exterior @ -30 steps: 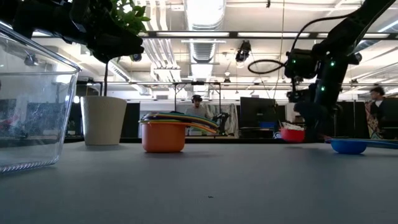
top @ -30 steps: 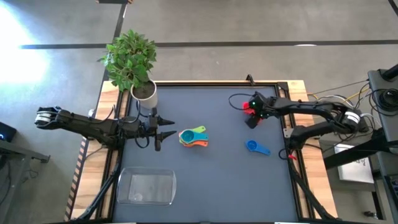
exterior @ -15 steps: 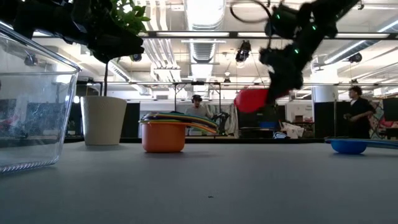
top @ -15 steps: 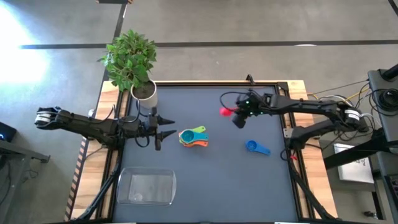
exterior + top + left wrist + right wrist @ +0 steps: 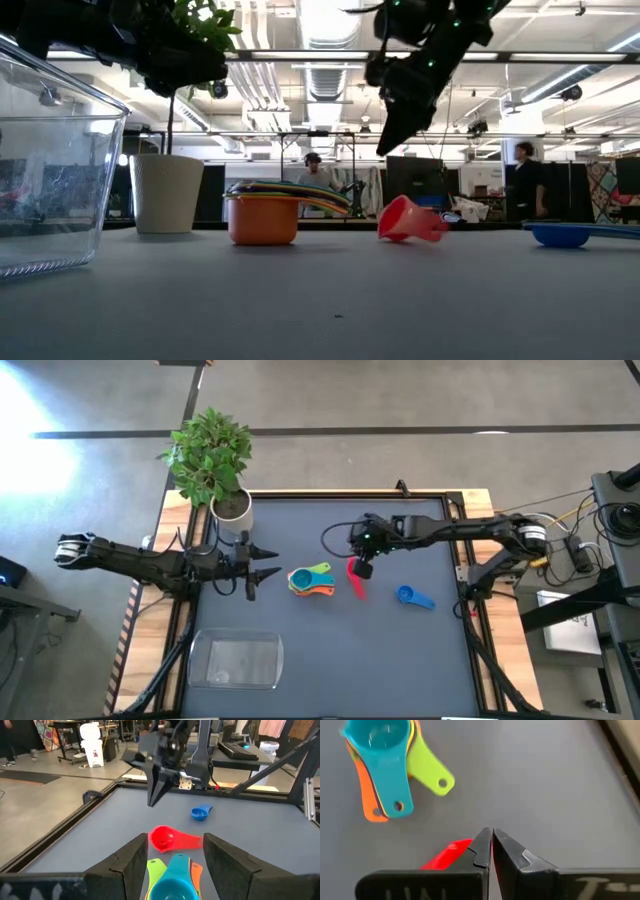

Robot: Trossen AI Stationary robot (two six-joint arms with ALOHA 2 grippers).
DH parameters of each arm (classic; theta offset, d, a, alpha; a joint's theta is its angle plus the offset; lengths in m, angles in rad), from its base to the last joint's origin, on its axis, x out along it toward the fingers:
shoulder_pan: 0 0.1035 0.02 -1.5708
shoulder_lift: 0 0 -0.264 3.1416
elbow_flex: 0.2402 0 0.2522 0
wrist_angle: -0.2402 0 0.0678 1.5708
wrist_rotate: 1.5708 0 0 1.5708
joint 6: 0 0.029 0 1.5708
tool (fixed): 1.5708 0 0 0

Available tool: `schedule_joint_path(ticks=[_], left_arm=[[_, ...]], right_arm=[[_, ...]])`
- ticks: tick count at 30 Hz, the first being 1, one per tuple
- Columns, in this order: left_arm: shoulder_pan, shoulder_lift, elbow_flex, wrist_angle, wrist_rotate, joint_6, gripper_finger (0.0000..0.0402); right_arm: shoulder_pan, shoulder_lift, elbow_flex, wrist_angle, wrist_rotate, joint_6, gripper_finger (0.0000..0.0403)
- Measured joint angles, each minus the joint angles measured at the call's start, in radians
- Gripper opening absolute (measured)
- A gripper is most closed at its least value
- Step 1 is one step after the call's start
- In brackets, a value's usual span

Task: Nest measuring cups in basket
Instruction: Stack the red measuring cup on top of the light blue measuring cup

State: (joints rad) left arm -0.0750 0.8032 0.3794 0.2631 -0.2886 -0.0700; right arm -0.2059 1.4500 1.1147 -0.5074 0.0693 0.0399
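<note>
A stack of nested measuring cups, light blue on top with green and orange handles fanning out, stands on the dark table mid-way. Just right of it the red cup lies tipped on the table, resting on its bowl and handle. My right gripper hangs shut above the red cup and clear of it; the right wrist view shows the red handle below its tips. A dark blue cup sits farther right. My left gripper waits open left of the stack. The clear basket stands at the near left.
A white pot with a green plant stands at the table's far left corner, behind my left arm. Bare table surface lies between the stack and the basket and along the near edge. People move in the room beyond the table.
My right gripper has lifted the red cup from the far right of the table and swung it toward the stack, rising and rolling on the way. The cup has left the fingers and dropped; it now lies tipped on the table right of the stack.
</note>
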Motion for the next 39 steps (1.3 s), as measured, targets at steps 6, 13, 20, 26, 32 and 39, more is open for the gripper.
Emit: schedule_joint_path(ticks=[6, 13, 20, 26, 32, 39], left_arm=[[0.000, -0.003, 0.000, -0.005, 0.000, 0.004, 0.0174], [0.000, -0.002, 0.000, -0.011, 0.002, 0.005, 0.0174], [0.000, 0.000, 0.000, -0.010, 0.002, 0.005, 0.0174], [0.001, 0.000, 0.000, -0.010, 0.002, 0.005, 0.0174], [0.001, 0.000, 0.000, -0.010, 0.002, 0.005, 0.0174], [0.001, 0.001, 0.000, -0.009, 0.002, 0.005, 0.0174]], right_arm=[[0.026, 0.107, 0.041, -0.016, 0.001, -0.012, 0.0008], [0.015, 0.126, 0.043, -0.067, 0.002, 0.062, 0.0009], [0.030, 0.085, -0.001, -0.165, 0.009, 0.248, 0.0053], [0.053, 0.057, -0.129, -0.168, 0.036, 0.393, 0.0124], [0.064, 0.056, -0.205, -0.084, 0.061, 0.472, 0.0172], [0.064, 0.056, -0.253, 0.015, 0.028, 0.469, 0.0157]])
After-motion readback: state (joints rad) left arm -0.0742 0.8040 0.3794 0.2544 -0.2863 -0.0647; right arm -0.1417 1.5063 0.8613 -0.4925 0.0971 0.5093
